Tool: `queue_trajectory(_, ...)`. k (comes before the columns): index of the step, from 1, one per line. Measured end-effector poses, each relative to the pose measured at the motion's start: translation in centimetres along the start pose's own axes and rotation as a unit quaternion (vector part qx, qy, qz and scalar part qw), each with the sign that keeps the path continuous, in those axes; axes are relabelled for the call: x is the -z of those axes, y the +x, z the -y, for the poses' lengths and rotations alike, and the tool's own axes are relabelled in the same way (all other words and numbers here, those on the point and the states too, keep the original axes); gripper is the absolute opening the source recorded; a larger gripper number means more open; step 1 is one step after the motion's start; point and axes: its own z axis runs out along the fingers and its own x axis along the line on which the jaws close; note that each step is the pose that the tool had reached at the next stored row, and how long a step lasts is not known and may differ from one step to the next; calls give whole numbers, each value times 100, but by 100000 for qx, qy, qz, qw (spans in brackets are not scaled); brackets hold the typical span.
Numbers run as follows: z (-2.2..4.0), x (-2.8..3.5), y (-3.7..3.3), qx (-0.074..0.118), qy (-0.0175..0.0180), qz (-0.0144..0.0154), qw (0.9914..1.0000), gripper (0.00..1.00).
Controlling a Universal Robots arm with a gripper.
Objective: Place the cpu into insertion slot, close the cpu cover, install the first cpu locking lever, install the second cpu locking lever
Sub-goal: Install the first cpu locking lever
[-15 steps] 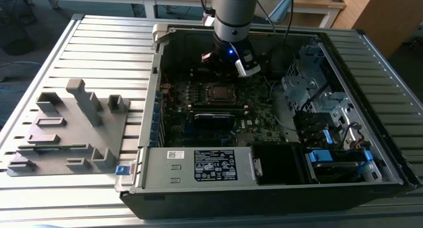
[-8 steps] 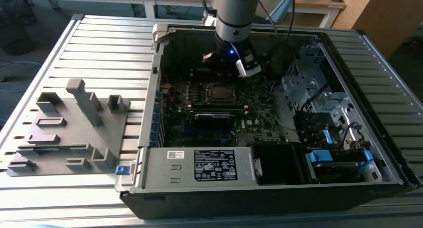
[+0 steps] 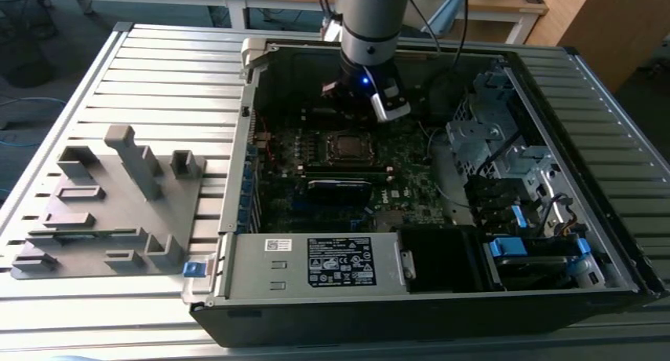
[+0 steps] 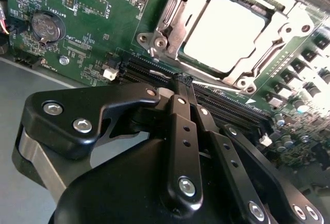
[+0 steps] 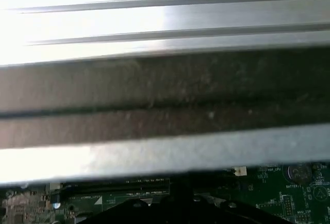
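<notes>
Dull silver-grey square cpu [image 4: 227, 31] lies seated under the thin silvery metal cpu cover [image 4: 246, 74]; black gripper [image 4: 183, 80] pinched together, empty; locking levers unclear.

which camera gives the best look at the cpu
The second wrist view: the cpu lies close and bright, its silver top framed by the cpu cover. The exterior view has it as a small square on the motherboard beneath the arm. The first wrist view faces the case wall and a strip of board.

High exterior; wrist cameras near motherboard [image 4: 98, 44]
</notes>
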Motion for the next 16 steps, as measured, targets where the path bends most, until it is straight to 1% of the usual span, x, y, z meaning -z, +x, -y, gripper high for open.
queue_trajectory(3, -21, -4, 2, -410, 15, 76, 99999, 11)
queue_trajectory(6, -24, -6, 2, -628, 56, 127, 99998, 11)
queue_trajectory(8, -24, -8, 3, -775, 151, 172, 99997, 11)
queue_trajectory(10, -23, -13, 3, -1164, 201, 257, 99993, 11)
queue_trajectory(13, -22, -18, 3, -2271, 251, 459, 99973, 11)
queue_trajectory(16, -22, -21, 4, -2754, 263, 553, 99960, 11)
